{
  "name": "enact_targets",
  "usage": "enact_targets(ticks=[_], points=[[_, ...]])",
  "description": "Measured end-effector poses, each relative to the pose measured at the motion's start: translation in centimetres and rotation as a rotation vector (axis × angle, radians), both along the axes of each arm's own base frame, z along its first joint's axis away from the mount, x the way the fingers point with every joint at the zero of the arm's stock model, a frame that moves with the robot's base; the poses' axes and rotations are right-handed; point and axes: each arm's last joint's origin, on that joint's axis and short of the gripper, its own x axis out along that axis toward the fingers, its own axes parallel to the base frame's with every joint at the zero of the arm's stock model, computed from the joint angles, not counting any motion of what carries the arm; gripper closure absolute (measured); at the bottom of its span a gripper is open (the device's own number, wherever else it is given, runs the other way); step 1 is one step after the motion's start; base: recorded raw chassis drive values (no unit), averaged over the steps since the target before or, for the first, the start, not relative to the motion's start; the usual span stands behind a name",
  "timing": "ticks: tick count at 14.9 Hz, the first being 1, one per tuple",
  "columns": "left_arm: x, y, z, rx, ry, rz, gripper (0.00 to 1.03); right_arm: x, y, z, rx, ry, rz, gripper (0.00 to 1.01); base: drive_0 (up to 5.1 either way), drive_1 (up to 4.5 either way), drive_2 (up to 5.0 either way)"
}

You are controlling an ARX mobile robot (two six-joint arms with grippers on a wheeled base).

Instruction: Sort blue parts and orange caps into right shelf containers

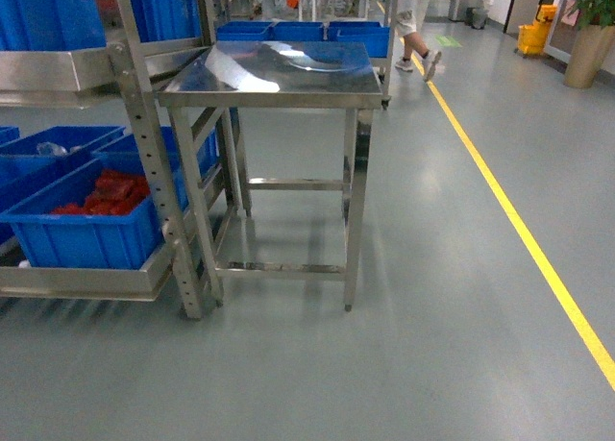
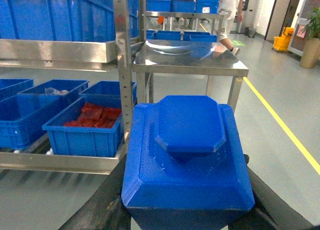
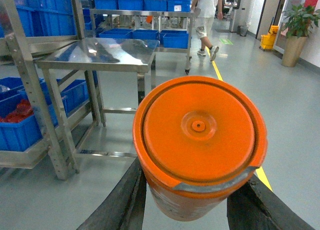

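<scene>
Filling my left wrist view is the blue part (image 2: 187,160), a stepped block with an octagonal top, clamped between the dark fingers (image 2: 102,205) of the left gripper (image 2: 187,215); jaws shut against its lower sides. Over on my right wrist view, the orange cap (image 3: 199,140), round with a small centre boss, sits held the same way by the right gripper (image 3: 192,210), black fingers (image 3: 122,200) pressed on either side of it. Neither gripper shows in my head view.

Outward from there: a stainless steel table (image 1: 274,76) stands straight ahead on the grey floor (image 1: 432,345), its top bare and shiny. Just left of it, touching or nearly so (can't tell which), is a metal shelf rack (image 1: 144,162). On the low shelf sit blue crates (image 1: 86,220), the nearest one holding red pieces (image 1: 106,193); more blue crates on the upper shelf (image 2: 50,14). Further blue containers (image 1: 303,33) sit on another rack behind the table.

A yellow line (image 1: 519,230) runs along the floor to the right. Far back, a person (image 1: 418,28) walking, a potted plant (image 1: 591,28), and a yellow mop bucket (image 1: 533,33).
</scene>
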Motion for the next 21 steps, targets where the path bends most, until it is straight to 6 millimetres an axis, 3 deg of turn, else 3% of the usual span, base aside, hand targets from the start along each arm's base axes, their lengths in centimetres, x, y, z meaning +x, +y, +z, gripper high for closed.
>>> enact_targets(ticks=[21], points=[[0.00, 0.00, 0.01, 0.000, -0.001, 0.000, 0.60, 0.00, 0.00, 0.00, 0.000, 0.000, 0.000, 0.61, 0.0, 4.20, -4.3]])
